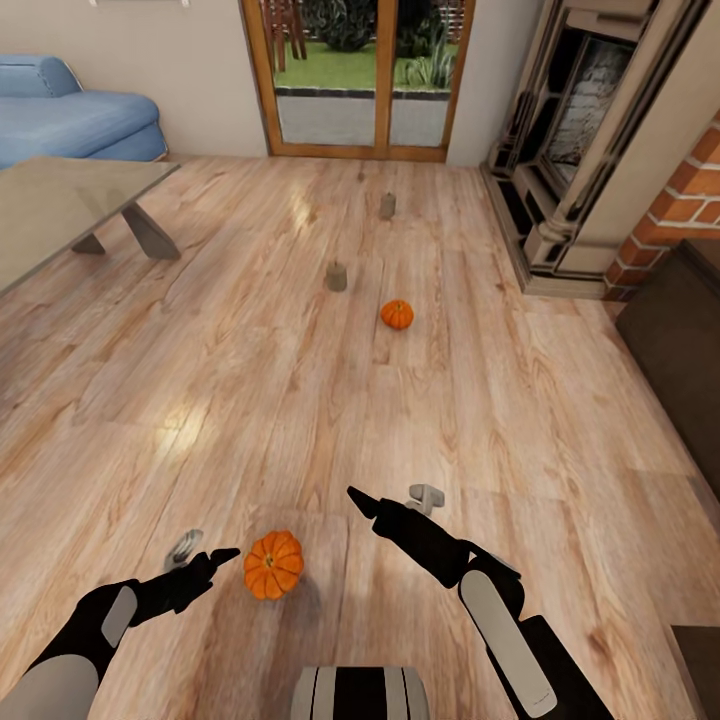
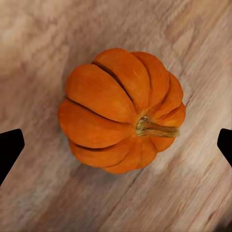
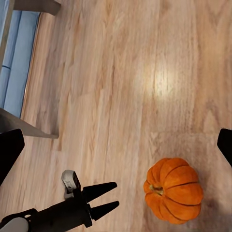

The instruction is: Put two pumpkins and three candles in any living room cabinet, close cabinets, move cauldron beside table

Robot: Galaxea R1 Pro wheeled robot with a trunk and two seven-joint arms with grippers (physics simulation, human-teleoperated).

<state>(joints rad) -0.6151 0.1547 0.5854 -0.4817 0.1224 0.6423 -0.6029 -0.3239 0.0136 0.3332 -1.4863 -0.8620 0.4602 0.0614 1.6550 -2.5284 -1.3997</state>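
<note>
- You have one ribbed orange pumpkin [image 1: 273, 564] on the floor close by; a second pumpkin [image 1: 397, 315] sits farther off.
- Two beige-grey candles [image 1: 336, 277] stand upright beyond it.

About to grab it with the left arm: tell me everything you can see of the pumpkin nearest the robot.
The near pumpkin is bright orange, round and deeply ribbed, with a short brownish stem pointing sideways, so it lies tilted on the wooden floor. It looks whole and smooth-skinned. It sits just beside the left gripper, whose fingers are spread; nothing but the floor touches it.
</note>
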